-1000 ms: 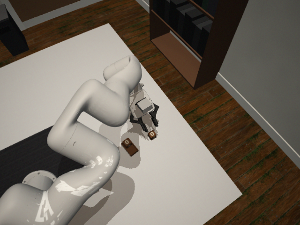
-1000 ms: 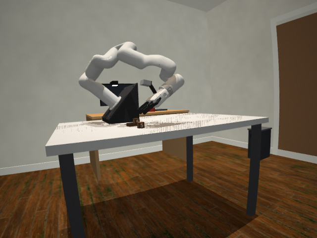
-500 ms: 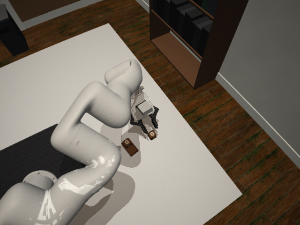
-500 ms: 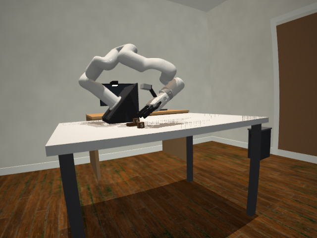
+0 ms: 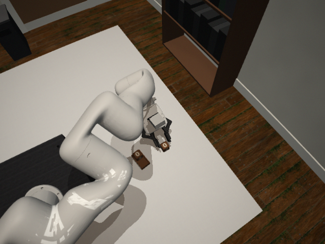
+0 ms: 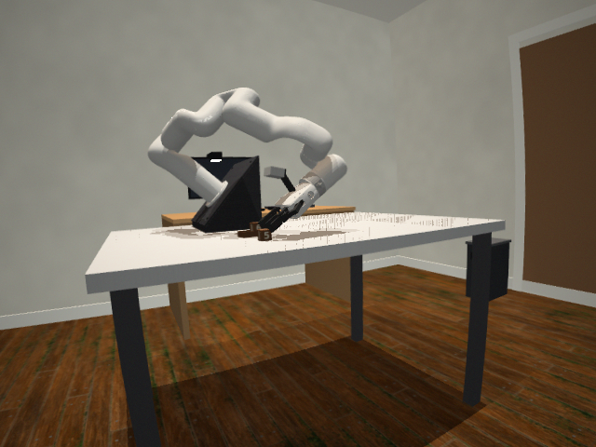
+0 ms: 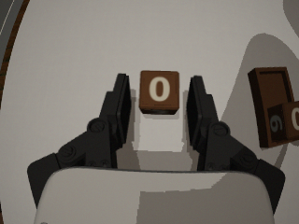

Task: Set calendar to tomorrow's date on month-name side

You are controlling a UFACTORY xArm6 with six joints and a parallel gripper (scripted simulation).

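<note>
A brown cube (image 5: 164,145) (image 7: 160,90) stands on the white table outside the tray, with a 0 on its top face and a 5 on the side facing the exterior camera (image 6: 264,235). My gripper (image 7: 159,90) is open, tilted down over this cube. Its fingers stand on either side of the cube with small gaps, in the top view too (image 5: 164,142). The brown tray (image 5: 141,160) lies flat on the table to the left. The other cube (image 5: 136,154) stands at one end of the tray, with a 0 on top. The other half of the tray (image 7: 269,96) is empty.
The arm's black base mat (image 5: 31,160) lies at the left. The table's right edge (image 5: 199,128) runs close beyond the gripper. A dark bookshelf (image 5: 209,39) stands on the floor past that edge.
</note>
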